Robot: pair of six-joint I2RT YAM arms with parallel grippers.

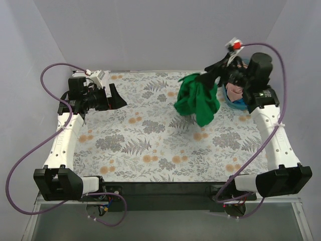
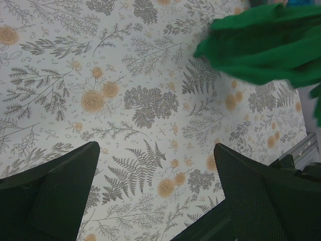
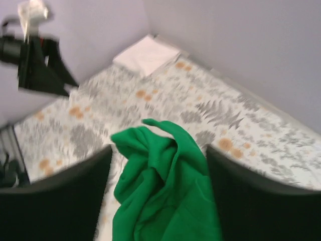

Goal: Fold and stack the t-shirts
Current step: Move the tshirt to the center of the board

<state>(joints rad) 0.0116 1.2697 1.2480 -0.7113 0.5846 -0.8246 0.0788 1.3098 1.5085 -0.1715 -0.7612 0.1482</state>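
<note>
The right gripper is opening and has let go of the green shirt. The shirt is dropping, crumpled, free of its fingers. Whether the lowest folds touch the table I cannot tell. Just behind this gripper, toward its own arm, sits the tub with a pink shirt in it.

The left gripper hovers over bare table with its fingers spread wide, holding nothing. The green shirt is ahead of it and to its right, well apart from its fingertips. Seen from the right wrist, a white shirt lies folded flat far ahead of the fingers, in the corner beside the left arm.

The step in hand looks like getting the green shirt onto open table for folding. Let go in the air, it falls as a lump, so the next move probably calls for picking it up from the table. The left gripper would then take a second edge, a hem or shoulder, so the pair can draw it flat. Folding comes after that, and the white shirt looks like the place to stack it.
</note>
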